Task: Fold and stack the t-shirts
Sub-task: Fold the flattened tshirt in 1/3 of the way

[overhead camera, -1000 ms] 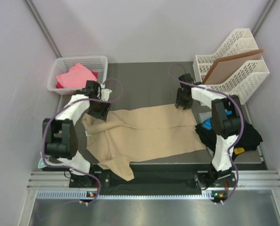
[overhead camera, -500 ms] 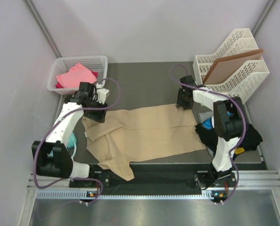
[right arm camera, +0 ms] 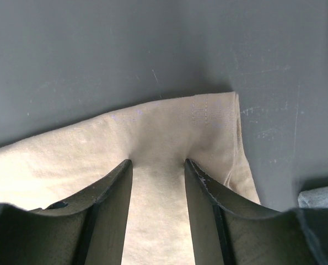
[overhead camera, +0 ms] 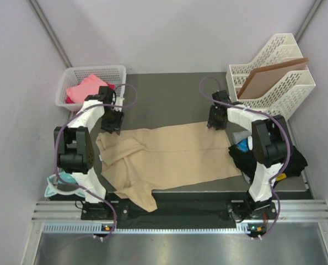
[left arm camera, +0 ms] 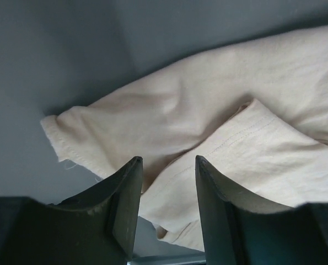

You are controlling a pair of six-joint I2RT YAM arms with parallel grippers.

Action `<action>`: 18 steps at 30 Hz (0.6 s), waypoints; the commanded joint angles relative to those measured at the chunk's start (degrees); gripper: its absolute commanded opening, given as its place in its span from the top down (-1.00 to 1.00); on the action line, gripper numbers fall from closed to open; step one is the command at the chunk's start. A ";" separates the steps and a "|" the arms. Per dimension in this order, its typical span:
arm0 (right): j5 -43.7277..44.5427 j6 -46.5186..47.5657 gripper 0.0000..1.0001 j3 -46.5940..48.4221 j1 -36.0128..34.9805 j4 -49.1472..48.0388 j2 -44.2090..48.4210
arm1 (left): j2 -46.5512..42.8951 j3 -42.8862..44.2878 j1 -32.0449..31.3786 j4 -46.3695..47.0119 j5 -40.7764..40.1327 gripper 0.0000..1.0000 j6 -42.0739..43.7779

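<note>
A large tan t-shirt [overhead camera: 175,154] lies spread across the dark table. My left gripper [overhead camera: 111,123] is open just above its far left corner; in the left wrist view [left arm camera: 166,163] a folded sleeve [left arm camera: 169,118] lies under the spread fingers. My right gripper [overhead camera: 216,118] is open at the shirt's far right corner; in the right wrist view [right arm camera: 158,163] both fingertips press into the cloth [right arm camera: 169,132], which puckers between them. A pink shirt [overhead camera: 87,88] sits in the basket. A black shirt [overhead camera: 271,157] with a blue one [overhead camera: 242,146] lies at the right.
A white mesh basket [overhead camera: 75,74] stands at the far left. A white file rack [overhead camera: 274,74] holding a brown board [overhead camera: 271,74] stands at the far right. A small teal round object [overhead camera: 58,184] lies by the left arm's base. Part of the shirt hangs over the near edge [overhead camera: 144,199].
My left arm has swung its elbow in and the left gripper has shifted slightly farther back over the shirt's corner. The right gripper has barely moved.
</note>
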State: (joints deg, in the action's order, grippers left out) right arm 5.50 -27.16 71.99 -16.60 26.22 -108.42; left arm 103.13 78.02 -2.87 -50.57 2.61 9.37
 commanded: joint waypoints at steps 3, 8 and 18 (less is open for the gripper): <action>-0.31 0.70 0.14 -0.88 0.60 2.00 2.42 | -4.16 3.55 6.38 -0.50 2.14 0.06 -1.11; -0.49 0.70 0.16 -0.88 0.69 1.82 2.78 | -4.43 -0.05 9.81 0.56 -0.94 0.07 1.27; -0.66 0.97 0.23 -1.94 0.69 1.38 3.39 | 1.09 -4.10 12.81 3.63 0.46 0.09 1.79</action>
State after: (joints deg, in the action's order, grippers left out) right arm 5.41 -26.89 70.85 -16.56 26.61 -107.44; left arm 101.71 75.16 9.87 -49.17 2.46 10.52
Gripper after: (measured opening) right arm 0.392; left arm 0.457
